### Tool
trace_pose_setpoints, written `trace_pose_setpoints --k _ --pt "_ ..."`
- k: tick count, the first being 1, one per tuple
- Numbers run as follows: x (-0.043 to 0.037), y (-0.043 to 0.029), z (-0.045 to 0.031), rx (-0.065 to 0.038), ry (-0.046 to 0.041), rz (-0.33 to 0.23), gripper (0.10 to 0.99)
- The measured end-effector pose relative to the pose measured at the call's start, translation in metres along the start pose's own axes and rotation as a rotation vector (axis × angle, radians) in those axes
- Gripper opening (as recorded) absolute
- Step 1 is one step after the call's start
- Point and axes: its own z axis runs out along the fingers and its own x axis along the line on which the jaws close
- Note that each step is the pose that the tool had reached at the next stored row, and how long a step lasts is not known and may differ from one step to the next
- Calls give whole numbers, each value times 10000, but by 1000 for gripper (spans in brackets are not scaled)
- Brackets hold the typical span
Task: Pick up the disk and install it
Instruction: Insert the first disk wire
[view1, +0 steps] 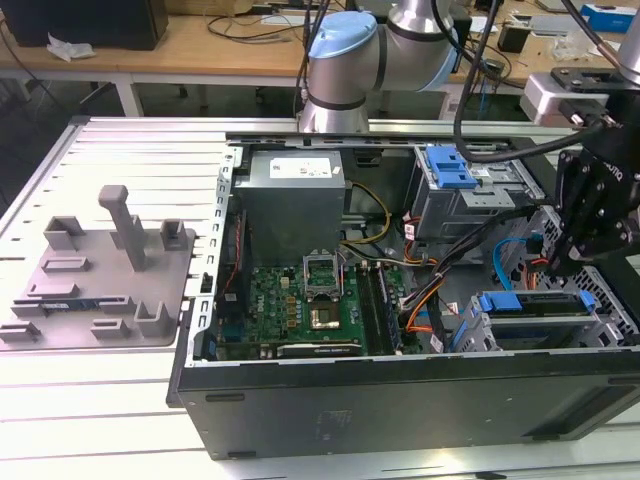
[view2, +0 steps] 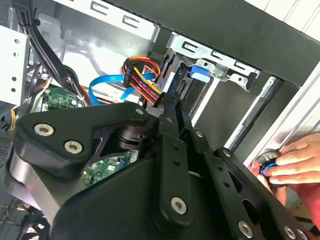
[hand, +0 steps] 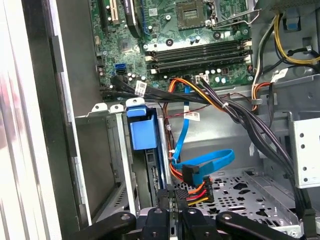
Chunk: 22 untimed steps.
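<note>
In the exterior view an open computer case (view1: 400, 400) lies on the slatted table (view1: 100, 410), with a grey fixture plate (view1: 100, 270) at the exterior view's left. Inside the case are the green motherboard (view1: 300, 300) and, above it in the frame, the grey power supply (view1: 295, 195). At the exterior view's lower right the disk (view1: 530, 302) stands on edge in a metal drive cage (view1: 545, 325), its blue carrier showing along the top. The black tool (view1: 572, 262) hangs at the disk's right end. A blue latch piece (view1: 450, 165) sits on a second cage in the upper right.

In the second wrist view the tool (view2: 175, 107) reaches toward the cage, where the blue tab of the disk (view2: 200, 73) shows just beyond its tip. A bundle of red, orange and yellow wires (view2: 142, 75) lies beside it. A person's hand (view2: 295, 162) rests on a round blue-ringed knob (view2: 267, 167) outside the case.

In the first wrist view the disk (hand: 142, 130) sits in the cage beside the case wall, and the tool (hand: 169, 196) is at its near end. A blue flat cable (hand: 210, 160) loops close by. I cannot tell whether the tool is clamped on the disk or merely touching it.
</note>
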Motion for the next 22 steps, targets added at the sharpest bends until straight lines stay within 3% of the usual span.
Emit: trace_pose_setpoints --k 7,8,11,13,22 --pt "33 -7 3 -28 6 -192 165" --pt "33 -13 3 -72 60 -199 165" --pt "27 -54 6 -400 365 -277 165" --pt "26 -62 9 -452 443 -326 165" --pt "23 -79 21 -418 447 -695 165"
